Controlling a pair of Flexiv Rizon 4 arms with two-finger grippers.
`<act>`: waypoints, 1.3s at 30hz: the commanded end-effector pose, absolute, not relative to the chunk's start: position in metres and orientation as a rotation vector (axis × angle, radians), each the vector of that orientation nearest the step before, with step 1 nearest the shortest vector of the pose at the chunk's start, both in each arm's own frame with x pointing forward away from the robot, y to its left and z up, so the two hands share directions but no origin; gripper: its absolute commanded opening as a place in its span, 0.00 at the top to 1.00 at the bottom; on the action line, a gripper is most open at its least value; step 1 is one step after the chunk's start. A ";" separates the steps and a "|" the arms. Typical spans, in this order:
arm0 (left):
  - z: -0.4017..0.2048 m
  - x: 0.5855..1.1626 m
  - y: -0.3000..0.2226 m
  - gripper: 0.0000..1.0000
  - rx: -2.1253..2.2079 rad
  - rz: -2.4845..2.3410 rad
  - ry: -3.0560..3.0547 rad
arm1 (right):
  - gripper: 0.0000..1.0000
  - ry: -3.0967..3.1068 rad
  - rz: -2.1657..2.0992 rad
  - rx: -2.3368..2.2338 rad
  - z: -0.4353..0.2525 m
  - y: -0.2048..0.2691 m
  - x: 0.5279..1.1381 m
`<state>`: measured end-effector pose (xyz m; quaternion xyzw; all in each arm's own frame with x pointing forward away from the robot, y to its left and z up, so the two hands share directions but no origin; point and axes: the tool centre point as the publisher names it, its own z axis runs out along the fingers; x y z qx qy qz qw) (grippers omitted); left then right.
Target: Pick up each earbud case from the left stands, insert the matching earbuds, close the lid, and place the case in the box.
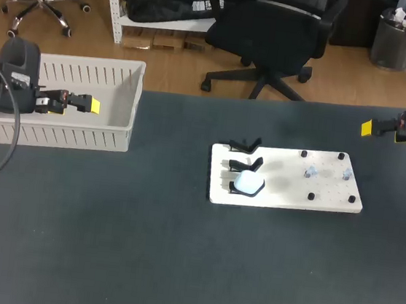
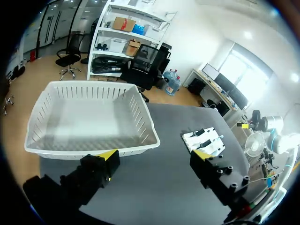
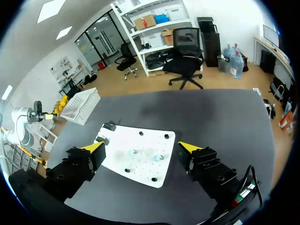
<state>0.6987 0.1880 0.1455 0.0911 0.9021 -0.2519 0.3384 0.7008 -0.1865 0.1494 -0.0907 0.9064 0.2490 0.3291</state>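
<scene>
Two grippers, both w/ fingers spread wide, nothing held. Left gripper [image 2: 154,157] hangs just above the near wall of the white slotted box [image 2: 140,108]. Earbud case [image 1: 248,183], lid prob. shut, sits on a black stand [image 1: 244,162] row well to its right. Right gripper [image 3: 141,149] is apart from the white board [image 3: 140,166]; earbuds [image 3: 133,152] lie ahead of it.

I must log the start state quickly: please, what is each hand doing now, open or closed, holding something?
Left hand: open, holding nothing.
Right hand: open, holding nothing.
</scene>
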 end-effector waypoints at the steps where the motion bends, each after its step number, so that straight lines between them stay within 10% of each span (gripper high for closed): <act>1: 0.151 0.698 0.181 0.00 0.285 -0.678 2.354 | 0.00 2.373 0.653 -0.239 0.150 -0.187 0.701; 39: 0.156 0.647 0.037 0.00 1.526 -0.943 1.462 | 0.00 2.373 0.653 -0.239 0.150 -0.187 0.701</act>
